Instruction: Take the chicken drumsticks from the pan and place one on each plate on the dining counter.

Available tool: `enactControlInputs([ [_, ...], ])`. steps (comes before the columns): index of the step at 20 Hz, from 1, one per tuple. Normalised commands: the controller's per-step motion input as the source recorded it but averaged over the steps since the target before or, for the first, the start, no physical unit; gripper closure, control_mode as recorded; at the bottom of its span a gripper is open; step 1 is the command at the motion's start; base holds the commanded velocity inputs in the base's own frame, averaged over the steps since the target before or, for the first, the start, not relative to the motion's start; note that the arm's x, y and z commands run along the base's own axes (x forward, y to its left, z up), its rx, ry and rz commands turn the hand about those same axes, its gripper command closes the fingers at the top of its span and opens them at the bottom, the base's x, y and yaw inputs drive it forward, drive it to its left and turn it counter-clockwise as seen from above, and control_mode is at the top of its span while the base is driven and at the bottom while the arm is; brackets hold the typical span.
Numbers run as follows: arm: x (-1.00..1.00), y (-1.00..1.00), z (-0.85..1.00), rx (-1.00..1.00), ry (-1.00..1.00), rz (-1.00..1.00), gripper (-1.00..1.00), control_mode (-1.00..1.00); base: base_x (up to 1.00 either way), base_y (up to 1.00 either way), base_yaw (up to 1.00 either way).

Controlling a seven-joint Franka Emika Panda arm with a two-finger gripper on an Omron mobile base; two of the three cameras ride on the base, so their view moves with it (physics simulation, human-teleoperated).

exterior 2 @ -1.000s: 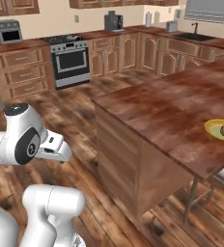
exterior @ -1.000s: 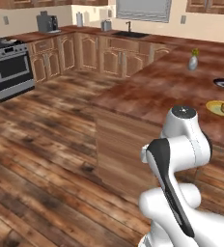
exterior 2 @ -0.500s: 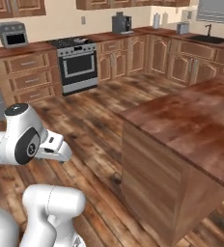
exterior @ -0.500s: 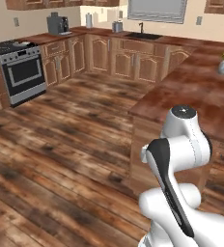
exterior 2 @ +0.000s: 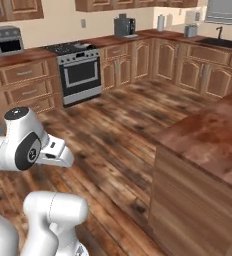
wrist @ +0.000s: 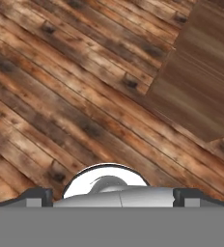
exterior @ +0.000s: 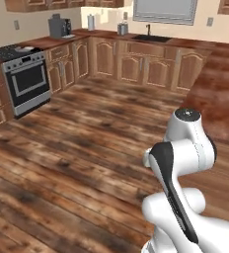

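One dining counter (exterior 2: 208,140) borders plank floor (exterior: 87,148).

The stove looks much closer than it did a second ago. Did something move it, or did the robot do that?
The robot's base turned and drove, so the cameras swung with it: the stove and sink now sit nearer and further right, while the plates and most of the dining counter slid out of frame. Nothing in the kitchen moved. The arm kept its folded pose, and the gripper stayed open, holding nothing.
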Motion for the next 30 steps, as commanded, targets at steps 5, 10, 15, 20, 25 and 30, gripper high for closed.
enactControlInputs([
  [5, 0.0, 0.0, 0.0, 0.0, 0.0, 0.0, -1.0, 1.0, 0.83, 0.75, -0.31],
  [10, 0.0, 0.0, 0.0, 0.0, 0.0, 0.0, -1.0, 1.0, 0.95, 0.65, -0.34],
  [15, 0.0, 0.0, 0.0, 0.0, 0.0, 0.0, -1.0, 1.0, 1.0, 0.56, -0.33],
  [20, 0.0, 0.0, 0.0, 0.0, 0.0, 0.0, -1.0, 1.0, 1.0, 0.47, -0.36],
  [25, 0.0, 0.0, 0.0, 0.0, 0.0, 0.0, -1.0, 1.0, 1.0, 0.49, -0.32],
  [30, 0.0, 0.0, 0.0, 0.0, 0.0, 0.0, -1.0, 1.0, 1.0, 0.5, -0.12],
])
